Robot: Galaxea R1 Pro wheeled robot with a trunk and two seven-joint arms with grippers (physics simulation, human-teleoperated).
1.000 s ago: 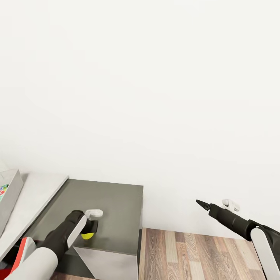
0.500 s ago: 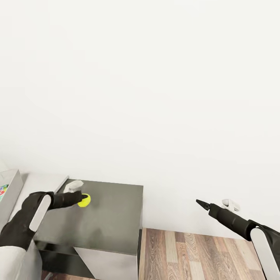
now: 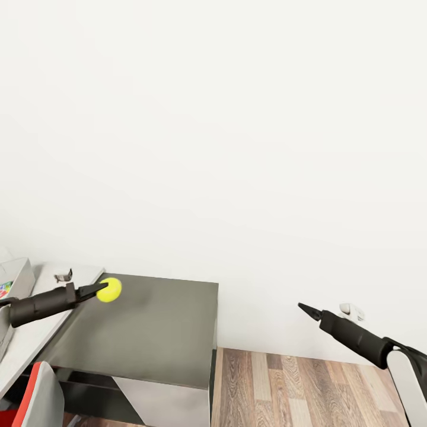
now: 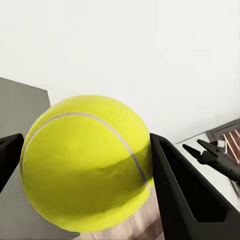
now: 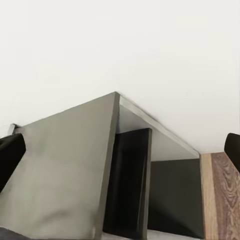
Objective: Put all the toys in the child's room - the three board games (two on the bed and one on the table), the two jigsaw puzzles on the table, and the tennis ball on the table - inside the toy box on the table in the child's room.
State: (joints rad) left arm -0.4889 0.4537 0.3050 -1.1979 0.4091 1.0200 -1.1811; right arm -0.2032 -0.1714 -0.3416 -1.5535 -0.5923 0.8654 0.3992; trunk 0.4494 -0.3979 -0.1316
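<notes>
1. Up and across goes the left arm: a second ago it hung low over the dark grey end unit (image 3: 148,332) with the tennis ball (image 3: 109,289) pinned beneath it, and now it stretches out level, the ball lifted clear of the surface near the unit's far left corner.
2. Nearest the camera, a red-and-grey shape (image 3: 40,396) sits at the bottom left corner of the head view; what it is cannot be told.
3. Wood-plank floor (image 3: 308,385) shows at lower right, beside the unit's pale front face.
4. Right gripper (image 3: 308,309) hovers over that floor, well apart from the unit, its dark tip tapering to one point, though the fingers are spread wide open.
5. Left gripper (image 3: 102,289) is clamped on the ball: the wrist view has the yellow ball (image 4: 87,162) squeezed between two dark fingers (image 4: 185,195), seam line curving across it.
6. Further left, the table's (image 3: 35,320) pale top runs alongside the unit, and the toy box (image 3: 18,279) peeks in at the edge with a speck of coloured print inside.
7. Behind everything, a plain white wall (image 3: 237,130).
</notes>
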